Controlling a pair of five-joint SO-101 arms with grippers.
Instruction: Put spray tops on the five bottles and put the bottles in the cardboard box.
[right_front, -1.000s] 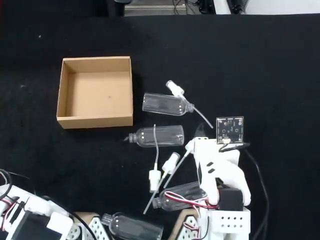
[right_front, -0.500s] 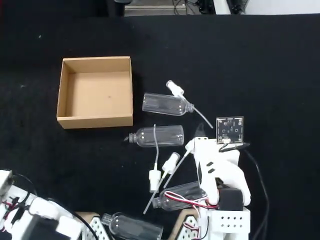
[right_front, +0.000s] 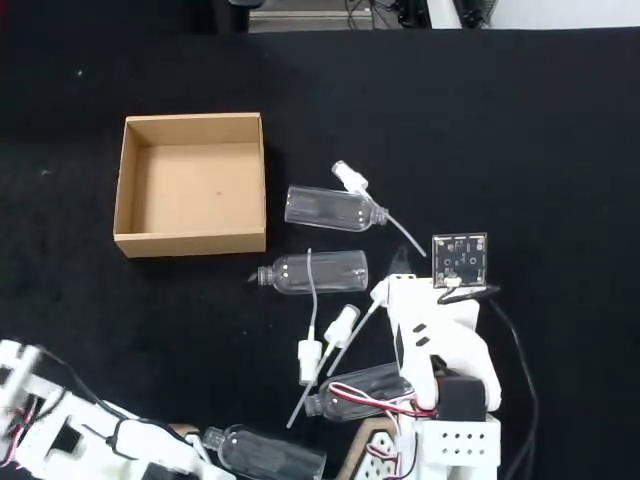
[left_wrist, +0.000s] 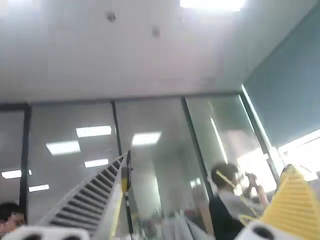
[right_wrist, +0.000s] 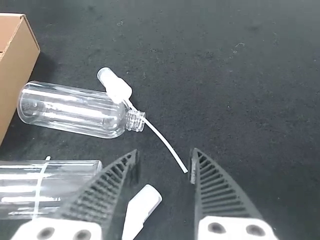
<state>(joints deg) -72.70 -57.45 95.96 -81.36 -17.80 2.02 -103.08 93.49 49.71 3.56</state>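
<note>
Right gripper (right_wrist: 162, 156): jaws spread, low over the black table (right_front: 520, 130), a loose top (right_wrist: 142, 200) lying between them. Left gripper (left_wrist: 207, 160): jaws spread, aimed at the ceiling. Box (right_front: 190, 243) stands open-side up, left of the bottles. Two bottles (right_front: 330, 208) lie on their sides just beside the box, two more (right_front: 365, 388) near the arm bases. Four tops (right_front: 350, 178) lie loose among them

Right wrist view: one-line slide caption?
Open right gripper above black table, fingers framing the tube tip of a loose spray top, beside an uncapped bottle and the cardboard box.
</note>
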